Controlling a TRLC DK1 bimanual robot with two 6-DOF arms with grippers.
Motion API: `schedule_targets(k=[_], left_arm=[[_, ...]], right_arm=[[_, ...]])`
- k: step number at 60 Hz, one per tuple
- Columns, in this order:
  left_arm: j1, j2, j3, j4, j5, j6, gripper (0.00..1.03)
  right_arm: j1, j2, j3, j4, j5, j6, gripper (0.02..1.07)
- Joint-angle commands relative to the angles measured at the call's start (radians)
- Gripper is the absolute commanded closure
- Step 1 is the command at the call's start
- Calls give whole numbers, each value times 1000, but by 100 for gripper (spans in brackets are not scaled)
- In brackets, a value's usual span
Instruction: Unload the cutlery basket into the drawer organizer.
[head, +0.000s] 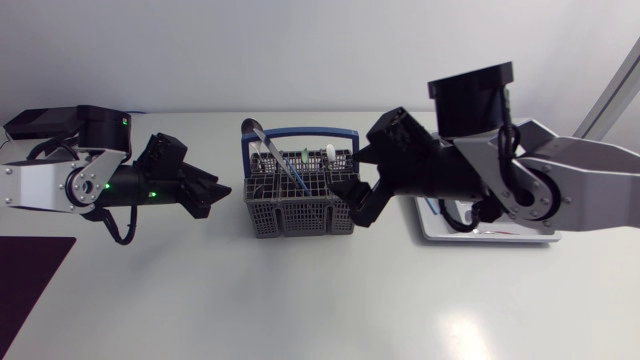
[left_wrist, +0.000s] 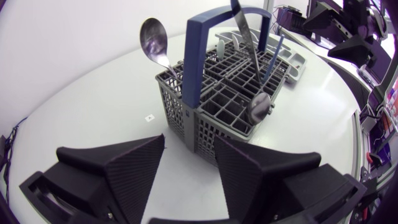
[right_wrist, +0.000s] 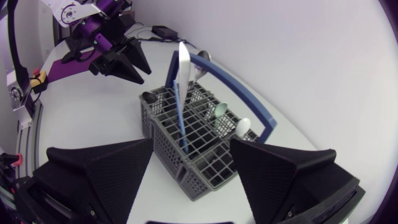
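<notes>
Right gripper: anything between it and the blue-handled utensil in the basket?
Nothing visible. The right gripper is open at the near wall of the basket; the blue-handled utensil stands just inside, in front of the carry handle.

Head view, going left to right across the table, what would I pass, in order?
left gripper → basket → right gripper → organizer, mostly hidden under the right arm
</notes>
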Motion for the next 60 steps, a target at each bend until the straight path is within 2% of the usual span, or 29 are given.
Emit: schedule_targets(k=[1, 7, 25, 29, 34, 40, 51, 60], left_arm=[[-5, -27, -44, 30, 7, 35, 27], [-6, -35, -77, 69, 7, 58, 26], [-38, -32, -83, 79, 10, 119, 23], [-55, -34, -89, 81, 12, 146, 23], [-63, -27, -89, 92, 12, 154, 23], [-69, -24, -93, 109, 12, 154, 23], [-74, 0, -106, 141, 10, 156, 23], [-77, 14, -110, 158, 10, 156, 23]], right_arm=[[33, 72, 25, -4, 10, -20, 16], [58, 160, 71, 16, 20, -20, 16], [99, 304, 183, 46, 80, -47, 16], [105, 324, 186, 93, 104, -61, 16], [118, 348, 186, 133, 129, -90, 31], [121, 376, 189, 161, 145, -116, 43], [124, 384, 185, 202, 152, -132, 75], [139, 384, 185, 200, 159, -144, 81]])
